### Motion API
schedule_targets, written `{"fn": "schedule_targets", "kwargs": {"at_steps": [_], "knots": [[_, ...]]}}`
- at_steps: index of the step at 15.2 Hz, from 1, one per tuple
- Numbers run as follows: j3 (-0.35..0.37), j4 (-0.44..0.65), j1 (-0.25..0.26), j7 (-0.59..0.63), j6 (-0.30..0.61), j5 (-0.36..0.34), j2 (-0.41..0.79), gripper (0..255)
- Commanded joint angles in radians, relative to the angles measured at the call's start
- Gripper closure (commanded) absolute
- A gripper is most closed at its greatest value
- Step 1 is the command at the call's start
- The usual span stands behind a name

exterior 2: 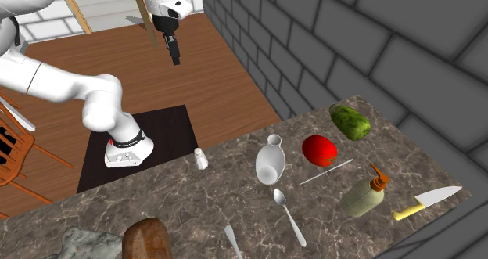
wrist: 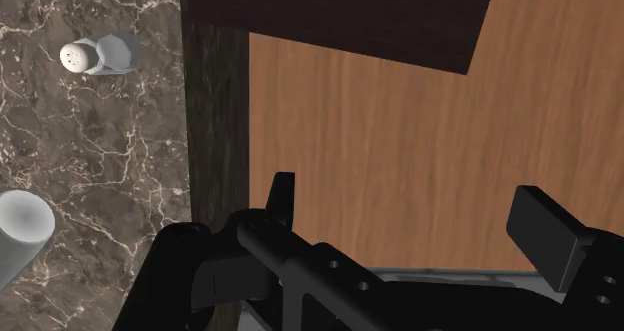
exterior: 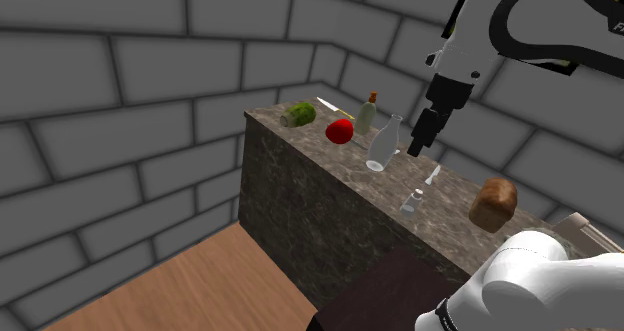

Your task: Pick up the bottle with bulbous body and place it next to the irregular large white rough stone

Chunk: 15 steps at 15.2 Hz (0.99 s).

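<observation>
Overhead, jaws spread, empty, bulbous bottle (exterior 2: 270,162) upright on counter (exterior 2: 336,234), clear of them

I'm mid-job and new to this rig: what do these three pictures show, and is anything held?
It is one white robot arm with a black two-finger gripper. The shoulder view looks from beside its stand; the second exterior view faces it across the counter; the wrist view looks along the fingers. On the counter are the bulbous bottle, a shaker, a red fruit, a soap bottle, a knife, a spoon, a loaf and the grey stone. The fingers stand apart, holding nothing.
</observation>
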Motion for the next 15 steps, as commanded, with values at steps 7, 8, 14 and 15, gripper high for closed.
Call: {"fn": "schedule_targets", "kwargs": {"at_steps": [7,8,14,15], "knots": [[-0.092,0.023,-0.042,-0.106,0.099,-0.078,0.115,0],[-0.106,0.030,-0.048,-0.123,0.115,-0.089,0.137,0],[-0.194,0.100,-0.081,-0.221,0.207,-0.137,0.285,0],[-0.208,0.116,-0.086,-0.237,0.220,-0.142,0.312,0]]}}
